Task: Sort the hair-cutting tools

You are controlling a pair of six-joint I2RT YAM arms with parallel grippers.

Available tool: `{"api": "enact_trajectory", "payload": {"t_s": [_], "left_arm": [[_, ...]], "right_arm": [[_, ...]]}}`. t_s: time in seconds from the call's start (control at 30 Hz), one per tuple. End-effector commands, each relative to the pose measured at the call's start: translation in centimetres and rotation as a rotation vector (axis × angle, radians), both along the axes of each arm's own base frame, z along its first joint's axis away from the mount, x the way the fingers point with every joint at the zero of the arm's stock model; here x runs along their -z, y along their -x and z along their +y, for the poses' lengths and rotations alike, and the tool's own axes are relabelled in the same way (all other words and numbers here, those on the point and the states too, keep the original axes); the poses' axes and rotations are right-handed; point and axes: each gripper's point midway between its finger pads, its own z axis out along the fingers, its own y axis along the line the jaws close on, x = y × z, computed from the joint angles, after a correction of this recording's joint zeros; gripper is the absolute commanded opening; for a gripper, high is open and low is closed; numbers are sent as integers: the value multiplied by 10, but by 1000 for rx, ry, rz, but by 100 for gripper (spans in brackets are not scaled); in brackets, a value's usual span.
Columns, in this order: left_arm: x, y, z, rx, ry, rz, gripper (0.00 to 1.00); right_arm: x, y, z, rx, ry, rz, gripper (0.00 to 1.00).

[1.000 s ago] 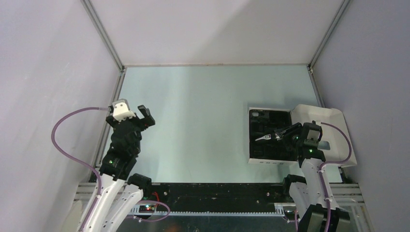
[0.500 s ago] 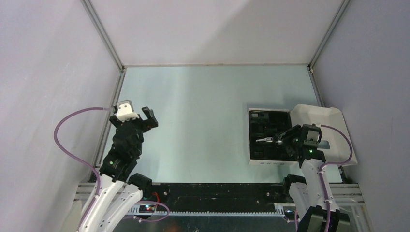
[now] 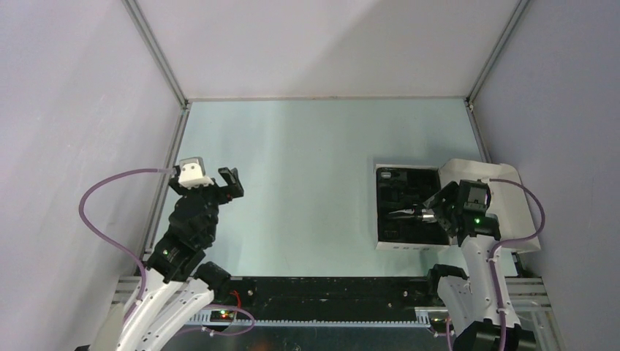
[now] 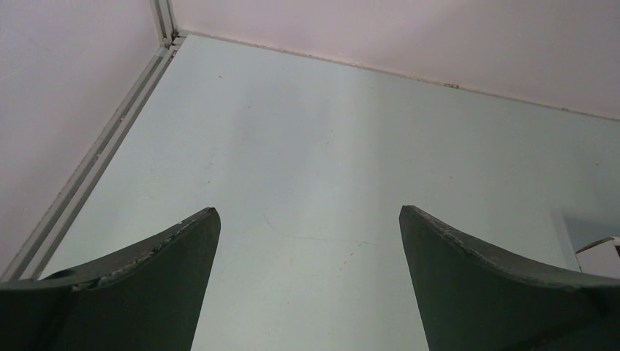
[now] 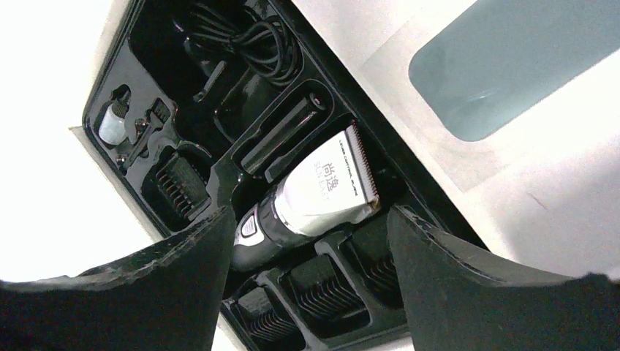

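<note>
The clipper body (image 5: 314,197), black with a silvery head, lies slanted in the black insert (image 5: 219,175) of the white box (image 3: 387,241). It also shows in the top view (image 3: 404,213). My right gripper (image 5: 307,212) is open above it, one finger on each side, and holds nothing. It hovers over the box's right half in the top view (image 3: 439,208). Black comb attachments (image 5: 325,281) sit in slots below the clipper, and another (image 5: 179,186) sits to its left. My left gripper (image 3: 219,179) is open and empty over the table's left side, as its wrist view (image 4: 307,212) shows.
The box lid (image 3: 497,197) lies open to the right, with a clear window (image 5: 512,66). A coiled black cable (image 5: 252,40) and a small white bottle (image 5: 113,124) sit in the insert's far slots. Walls enclose the table on three sides.
My right gripper moved right and down with the clipper and has opened, leaving it in the insert. My left arm has drawn back toward its base a little.
</note>
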Motion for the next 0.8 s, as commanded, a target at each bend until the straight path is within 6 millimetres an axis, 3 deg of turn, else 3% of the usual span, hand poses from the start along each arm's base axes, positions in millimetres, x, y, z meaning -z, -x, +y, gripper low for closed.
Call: {"api": "enact_trajectory", "payload": {"t_s": [0.0,0.2,0.37,0.57,0.77], "left_arm": [[-6,2,4,-29,-6,-39,100],[-9,6,7,-31,3,-56,100],[-10,7,7,-27,5,-63,100],[-10,9,7,-25,7,-66,100],[-11,9,7,-24,6,-66,100]], "right_arm": [[-21,8,-13,-12,122,46,75],[-38,14,-9,-56,225,92,63],[-45,4,-6,-65,220,79,44],[-27,-10,1,-67,178,80,35],[6,-5,-2,-22,119,116,29]]}}
